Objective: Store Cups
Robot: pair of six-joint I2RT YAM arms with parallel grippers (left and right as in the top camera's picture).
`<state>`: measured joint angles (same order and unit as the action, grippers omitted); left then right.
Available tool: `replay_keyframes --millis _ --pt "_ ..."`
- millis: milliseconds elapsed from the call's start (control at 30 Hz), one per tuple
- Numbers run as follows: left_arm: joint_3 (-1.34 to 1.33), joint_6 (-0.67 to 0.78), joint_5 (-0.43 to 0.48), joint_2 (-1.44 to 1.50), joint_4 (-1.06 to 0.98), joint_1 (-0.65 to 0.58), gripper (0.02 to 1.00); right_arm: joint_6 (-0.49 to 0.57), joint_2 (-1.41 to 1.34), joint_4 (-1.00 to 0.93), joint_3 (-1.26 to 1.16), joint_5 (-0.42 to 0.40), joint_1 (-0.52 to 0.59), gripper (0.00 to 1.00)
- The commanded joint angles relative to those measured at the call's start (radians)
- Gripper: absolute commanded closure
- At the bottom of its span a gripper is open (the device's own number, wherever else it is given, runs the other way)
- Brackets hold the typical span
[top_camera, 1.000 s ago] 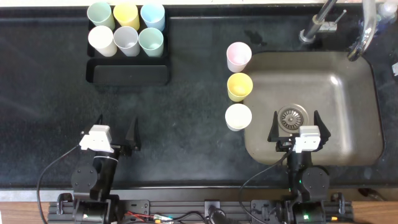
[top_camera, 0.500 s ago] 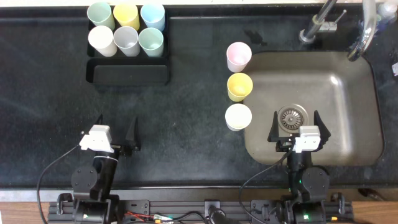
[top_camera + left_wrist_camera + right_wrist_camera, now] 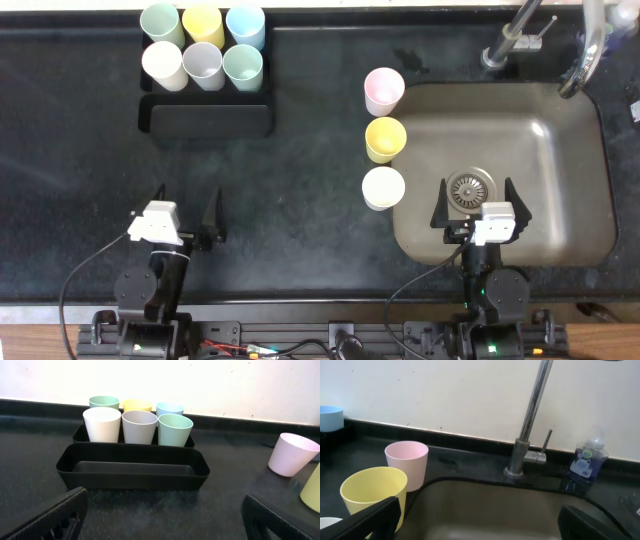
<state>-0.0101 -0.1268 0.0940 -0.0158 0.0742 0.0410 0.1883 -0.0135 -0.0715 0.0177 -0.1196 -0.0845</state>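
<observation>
Dark desk point(image 3: 300, 170) from above: nothing has moved; left gripper point(image 3: 187, 208) and right gripper point(image 3: 476, 202) sit parked, fingers spread, empty. Left wrist: black tray point(image 3: 132, 481) stands free (storing not begun). Right wrist: pink cup point(image 3: 406, 462) and yellow cup point(image 3: 372, 492) beside the sink point(image 3: 495, 510).

Bright, even light from above falls on your dark speckled worktop point(image 3: 300, 170).
You get a soft sheen inside the brushed steel sink basin point(image 3: 545, 140), faint short shadows by the three pastel plastic cups point(image 3: 385, 140) left of it, and glare off the pale painted wall point(image 3: 430, 395) behind it.
</observation>
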Motion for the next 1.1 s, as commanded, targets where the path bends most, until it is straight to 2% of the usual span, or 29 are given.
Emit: replay_keyframes --millis 33,267,433,600,767,867,1100 --pt "0.002 -0.002 0.01 0.013 -0.006 -0.001 0.018 0.003 0.01 0.005 -0.013 -0.003 0.006 0.003" --pt "-0.035 -0.073 0.01 -0.013 -0.019 -0.001 0.018 0.003 0.01 0.005 -0.013 -0.003 0.006 0.003" --pt "-0.242 -0.072 0.01 -0.257 -0.028 0.0 0.018 0.003 0.01 0.005 -0.013 -0.004 0.006 0.005" --pt "-0.617 -0.072 0.01 -0.637 0.058 0.004 0.018 0.003 0.01 0.005 -0.013 -0.004 0.006 0.003" --pt "-1.101 -0.072 0.009 -1.014 0.322 0.05 0.018 0.003 0.01 0.005 -0.013 -0.003 0.006 0.005" --pt "-1.381 -0.072 0.0 -1.224 0.475 0.103 0.02 0.003 0.01 0.005 -0.013 -0.003 0.006 0.003" --pt "-1.971 -0.18 -0.113 -1.688 0.802 0.294 0.018 0.003 0.01 0.005 -0.013 -0.003 0.006 0.005"
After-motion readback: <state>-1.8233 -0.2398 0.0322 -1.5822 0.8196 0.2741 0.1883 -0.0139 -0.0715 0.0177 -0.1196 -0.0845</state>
